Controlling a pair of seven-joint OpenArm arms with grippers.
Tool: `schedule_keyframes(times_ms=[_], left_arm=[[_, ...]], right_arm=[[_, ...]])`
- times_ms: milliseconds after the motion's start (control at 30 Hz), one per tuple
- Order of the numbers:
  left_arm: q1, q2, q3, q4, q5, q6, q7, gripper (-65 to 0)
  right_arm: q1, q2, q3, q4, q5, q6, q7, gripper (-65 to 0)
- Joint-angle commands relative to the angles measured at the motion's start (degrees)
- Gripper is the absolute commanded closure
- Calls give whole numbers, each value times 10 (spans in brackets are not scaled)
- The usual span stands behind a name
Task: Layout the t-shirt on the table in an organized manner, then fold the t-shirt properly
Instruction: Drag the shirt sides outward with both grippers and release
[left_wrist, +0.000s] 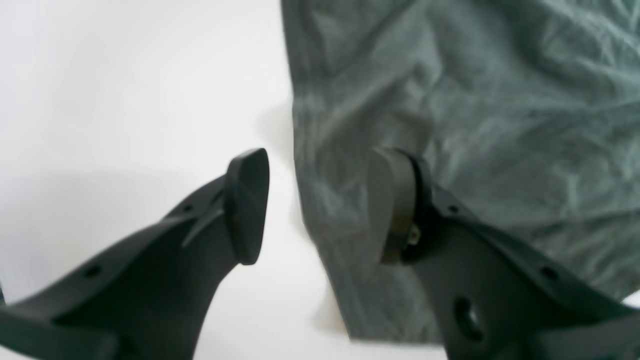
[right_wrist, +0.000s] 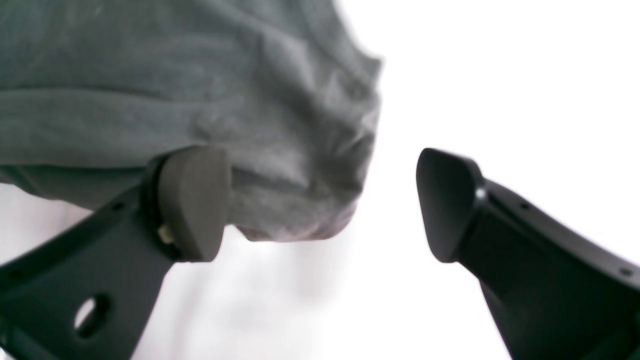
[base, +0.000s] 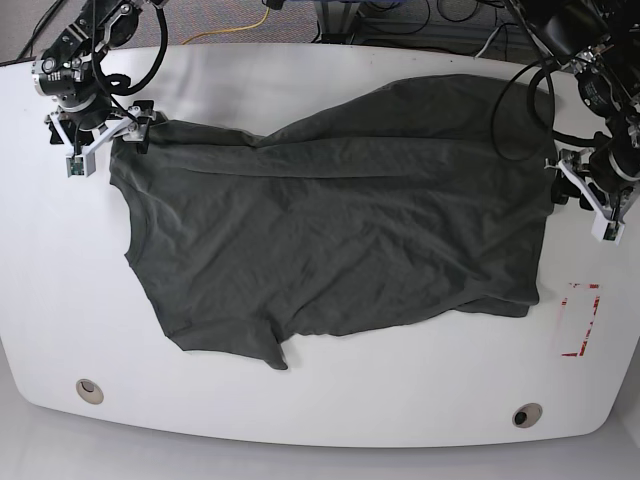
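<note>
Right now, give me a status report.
Left gripper and right gripper both open, holding nothing. T-shirt lying on table, still wrinkled, unfolded. Nothing in the way.

White table (base: 330, 400), t-shirt (base: 330, 230) lying crumpled

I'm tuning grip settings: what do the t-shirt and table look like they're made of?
The t-shirt: soft matte knit cloth, probably cotton, judging by its fine wrinkles and limp drape. The table: hard, smooth white top, likely laminate or plastic, with a faint gloss.
</note>
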Motion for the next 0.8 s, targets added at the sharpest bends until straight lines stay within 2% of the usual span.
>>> schedule_keyframes(times_ms=[0,300,633,767], left_arm=[[3,-10,-7,12,-2,-1,-4,-300],[36,-21,-8,13,-3,-1,-4,-300],[47,-21,-31,13,-3,-1,-4,-300],[48,-21,-31,13,-3,-1,-4,-300]], right_arm=[[-1,8,2,-14,18,-1,13,-553],[4,19,28,-71,34,-1,20,-553],[4,58,31,-110,67,-1,20,-553],[4,61,32,-137,75,-1,22,-553]])
